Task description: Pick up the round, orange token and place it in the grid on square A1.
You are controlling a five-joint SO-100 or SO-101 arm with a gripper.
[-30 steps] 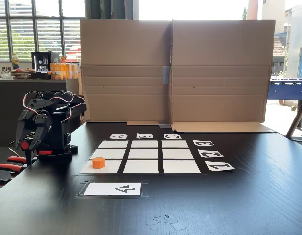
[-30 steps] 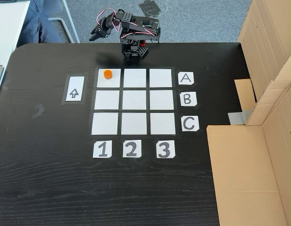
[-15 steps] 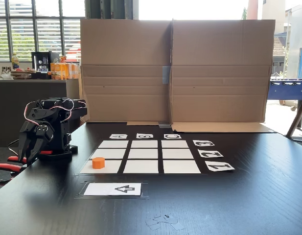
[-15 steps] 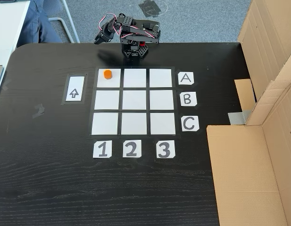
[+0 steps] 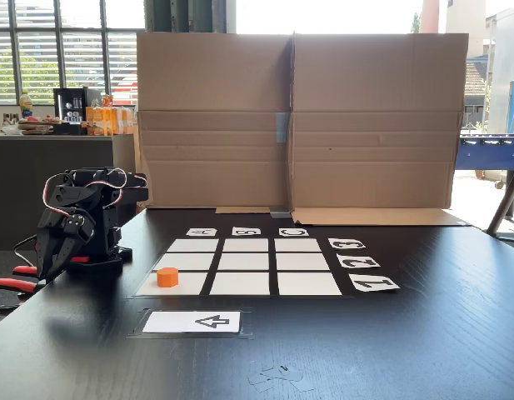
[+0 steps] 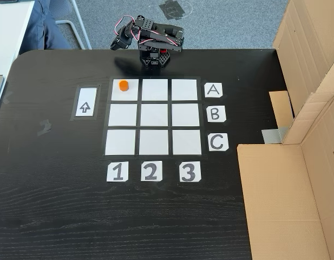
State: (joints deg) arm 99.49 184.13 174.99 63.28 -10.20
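Black table [image 6: 58, 206], cardboard wall [image 5: 294, 117] at the far side | orange token [image 6: 123, 85] sits on square A1 [image 6: 129, 93], corner cell of the grid [image 6: 154, 116] | gripper [image 5: 50, 265] folded by the arm's base, well apart from the token, holding nothing; jaw gap too small to tell | arrow card [image 6: 86, 102] lies beside the grid

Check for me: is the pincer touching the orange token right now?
Apart. In a fixed view from above, the pincer hangs off the table's far edge, bare black tabletop between it and the orange token on square A1.
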